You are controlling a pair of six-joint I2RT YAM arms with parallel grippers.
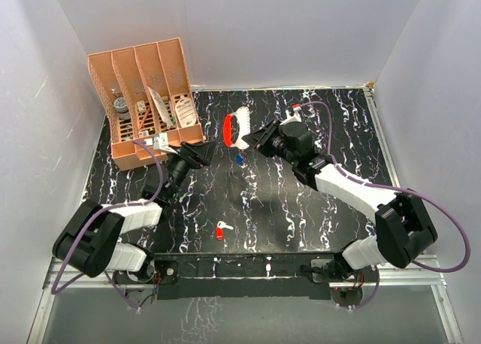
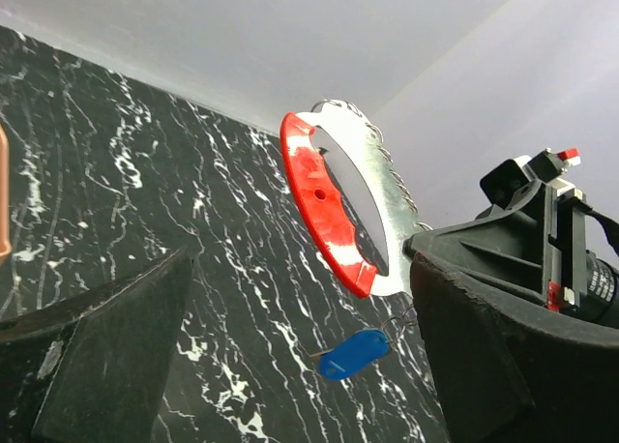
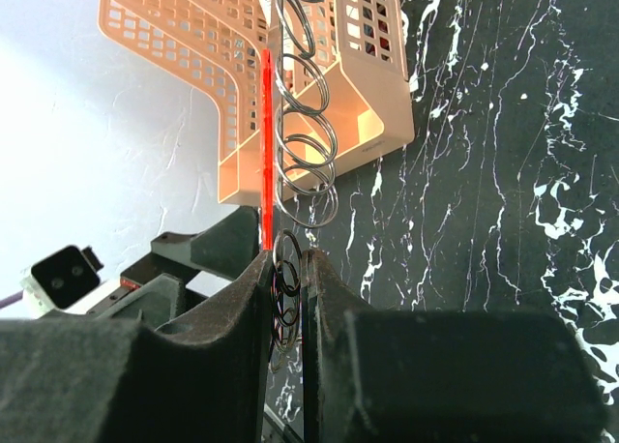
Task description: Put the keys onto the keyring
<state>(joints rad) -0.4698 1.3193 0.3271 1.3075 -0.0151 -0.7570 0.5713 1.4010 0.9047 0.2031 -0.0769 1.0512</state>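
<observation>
The keyring, an oval with a red strip and a silvery band fringed with wire rings, is held off the table. My right gripper is shut on its lower end. The blue-headed key dangles just under that end from a small wire ring. My left gripper stands open a little to the keyring's left, its fingers wide apart with nothing between them. The red-headed key lies on the table near the front edge.
An orange slotted desk organiser with small items in its slots stands at the back left, just behind my left gripper. White walls enclose the black marbled table on three sides.
</observation>
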